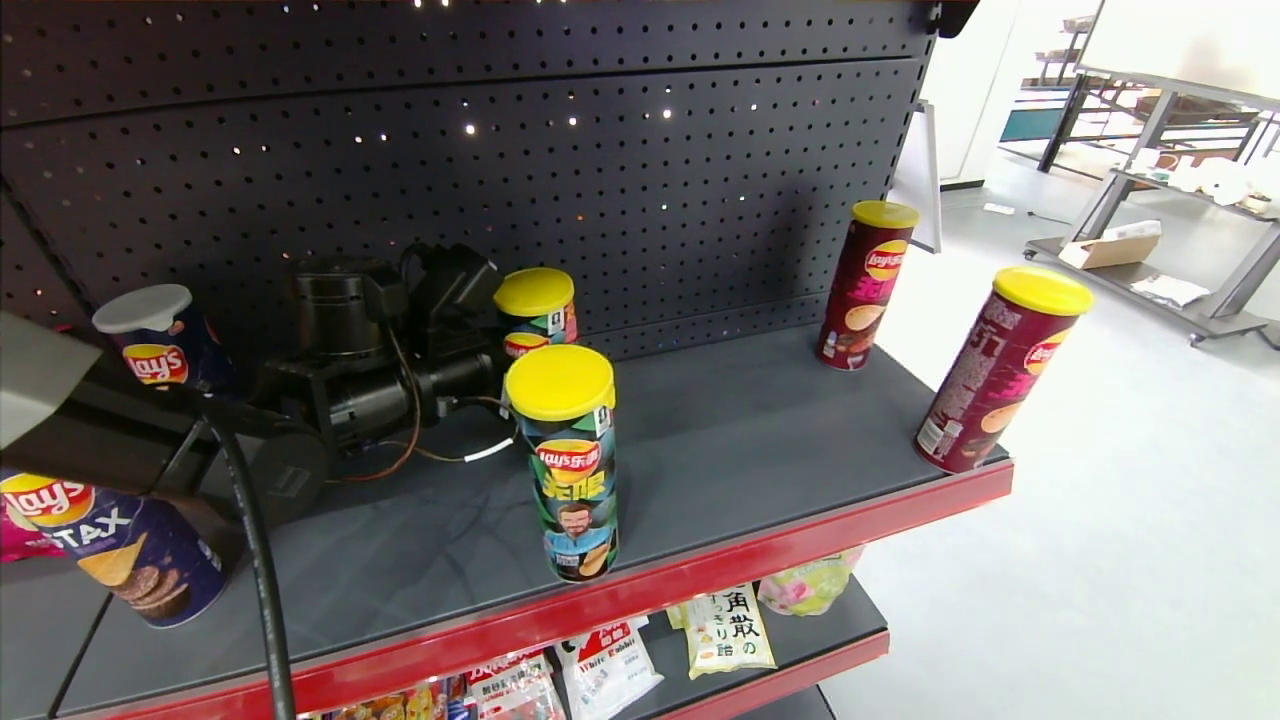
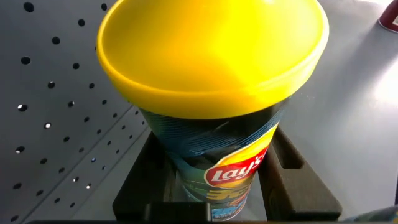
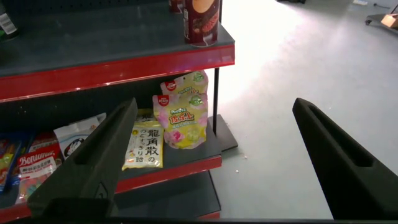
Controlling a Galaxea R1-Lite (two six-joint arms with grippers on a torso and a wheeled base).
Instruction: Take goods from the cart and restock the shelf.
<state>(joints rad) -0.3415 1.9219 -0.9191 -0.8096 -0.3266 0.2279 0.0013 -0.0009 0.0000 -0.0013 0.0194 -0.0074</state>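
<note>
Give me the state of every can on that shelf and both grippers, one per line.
Rear green can: upright, lid on, gripped.
Left gripper: shut on that can.
Front green can: upright, lid on, free.
Back maroon can: upright, lid on.
Corner maroon can: standing, lid on.
Grey-lidded blue can: standing, lid on.
Right gripper: open, empty.

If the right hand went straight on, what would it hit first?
Probably the pale green snack bag on the lower shelf, straight ahead of the open right hand; depth is unclear.
</note>
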